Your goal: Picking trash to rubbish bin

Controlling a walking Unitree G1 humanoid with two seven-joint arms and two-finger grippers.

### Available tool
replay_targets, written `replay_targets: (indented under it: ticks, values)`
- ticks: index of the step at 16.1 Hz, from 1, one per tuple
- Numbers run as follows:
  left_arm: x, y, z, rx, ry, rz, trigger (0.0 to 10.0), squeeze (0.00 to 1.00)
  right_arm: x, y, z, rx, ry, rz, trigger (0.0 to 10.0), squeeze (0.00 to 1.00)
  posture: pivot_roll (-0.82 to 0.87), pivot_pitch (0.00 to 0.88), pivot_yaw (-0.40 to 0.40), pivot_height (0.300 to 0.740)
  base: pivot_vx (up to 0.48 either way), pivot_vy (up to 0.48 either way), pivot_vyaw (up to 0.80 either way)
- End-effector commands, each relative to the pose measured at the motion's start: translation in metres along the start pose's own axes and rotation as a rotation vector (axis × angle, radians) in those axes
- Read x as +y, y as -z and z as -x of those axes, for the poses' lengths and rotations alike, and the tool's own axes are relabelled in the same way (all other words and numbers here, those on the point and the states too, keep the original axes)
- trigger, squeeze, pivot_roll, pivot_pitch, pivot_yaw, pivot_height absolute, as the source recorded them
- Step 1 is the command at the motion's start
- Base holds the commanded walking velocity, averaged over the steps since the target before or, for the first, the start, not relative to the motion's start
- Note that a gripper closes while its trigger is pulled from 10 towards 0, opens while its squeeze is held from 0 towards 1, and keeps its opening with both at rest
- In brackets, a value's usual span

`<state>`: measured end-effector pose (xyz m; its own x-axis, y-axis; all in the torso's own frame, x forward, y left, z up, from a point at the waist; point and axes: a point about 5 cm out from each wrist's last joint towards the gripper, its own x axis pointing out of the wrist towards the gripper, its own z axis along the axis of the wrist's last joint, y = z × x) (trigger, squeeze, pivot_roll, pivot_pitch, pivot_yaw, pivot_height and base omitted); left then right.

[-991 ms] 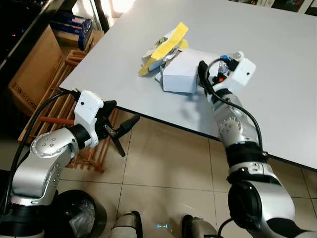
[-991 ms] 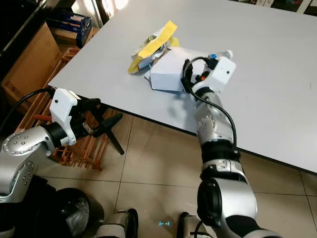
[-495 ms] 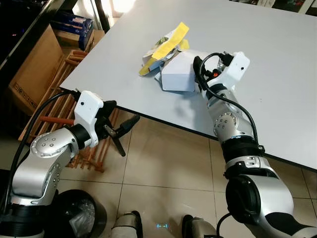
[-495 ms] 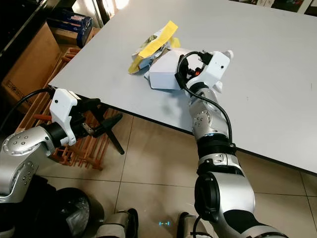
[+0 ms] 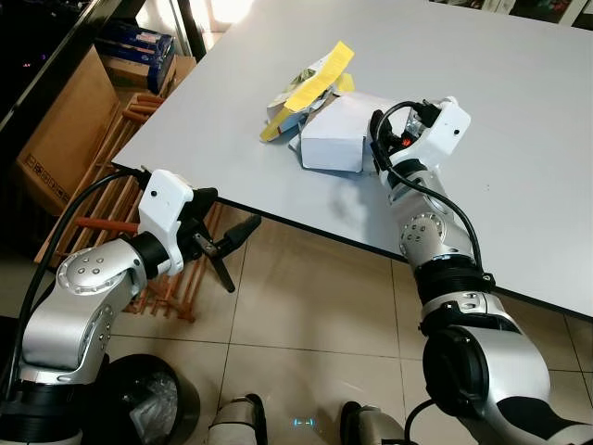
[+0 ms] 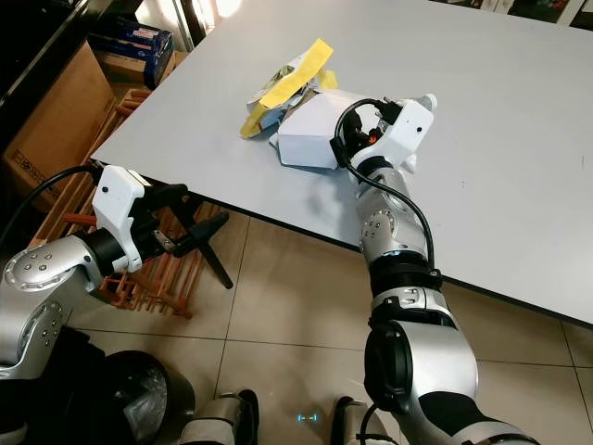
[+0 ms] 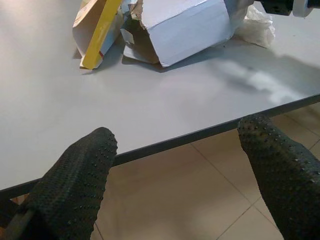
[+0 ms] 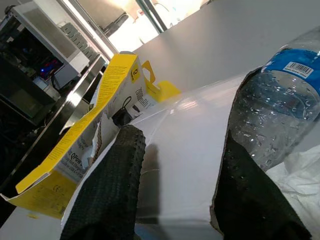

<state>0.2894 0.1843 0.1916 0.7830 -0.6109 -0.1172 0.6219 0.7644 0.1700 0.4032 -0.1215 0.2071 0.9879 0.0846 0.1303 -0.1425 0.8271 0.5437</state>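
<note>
The left gripper [image 5: 220,248] hangs wide open just past the grey table's [image 5: 232,111] edge, idle over bare floor. Ahead of it lie the torn yellow-and-white carton [image 5: 306,88] and the white cardboard box [image 5: 338,134]. The right gripper [image 8: 175,190] straddles that box with fingers apart, the clear plastic bottle [image 8: 272,107] touching one finger. Judging from this, close squarely on the box wall, then lift clear before swinging off the table edge.
</note>
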Motion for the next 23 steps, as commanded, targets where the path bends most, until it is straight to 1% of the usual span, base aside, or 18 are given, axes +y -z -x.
replay_targets:
  ticks: [1,8,10,12,14,17,20,21,23]
  values:
    - [0.0,-0.001,0.002,0.01,-0.001,-0.024,10.0,0.0,0.002,-0.001,-0.001,-0.011,-0.01,-0.003,0.0,0.0,0.25,0.238,0.039,0.74,0.0,0.0,0.0]
    - [0.001,-0.001,0.001,0.01,-0.002,-0.026,10.0,0.0,0.0,0.001,-0.001,-0.012,0.003,0.002,0.0,0.0,0.25,0.237,0.042,0.74,0.0,0.0,0.0]
    - [0.001,-0.001,0.001,0.009,-0.002,-0.027,10.0,0.0,-0.001,-0.001,-0.001,-0.025,0.007,0.005,0.0,0.0,0.25,0.237,0.04,0.74,0.0,0.0,0.0]
    - [0.002,-0.001,0.0,0.008,-0.004,-0.029,10.0,0.0,0.0,-0.009,-0.002,-0.071,0.009,0.034,0.0,0.0,0.25,0.236,0.041,0.74,0.0,0.0,0.0]
    - [0.001,-0.001,0.0,0.005,-0.005,-0.03,10.0,0.0,0.004,-0.019,-0.003,-0.132,-0.013,0.128,0.0,0.0,0.25,0.231,0.04,0.74,0.0,0.0,0.0]
    - [0.001,-0.001,-0.002,0.003,-0.007,-0.031,10.0,0.0,0.011,-0.024,-0.003,-0.164,-0.048,0.196,0.0,0.0,0.25,0.227,0.038,0.74,0.0,0.0,0.0]
    - [0.002,-0.001,-0.002,-0.002,-0.013,-0.032,10.0,0.0,0.025,-0.03,-0.003,-0.224,-0.104,0.307,0.0,0.0,0.25,0.222,0.035,0.74,0.0,0.0,0.0]
    - [0.002,-0.001,-0.002,-0.004,-0.015,-0.033,10.0,0.0,0.03,-0.031,-0.002,-0.243,-0.122,0.359,0.0,0.0,0.25,0.222,0.035,0.74,0.0,0.0,0.0]
    - [0.002,-0.001,-0.002,-0.006,-0.017,-0.033,10.0,0.0,0.036,-0.025,-0.001,-0.24,-0.159,0.439,0.0,0.0,0.25,0.221,0.03,0.74,0.0,0.0,0.0]
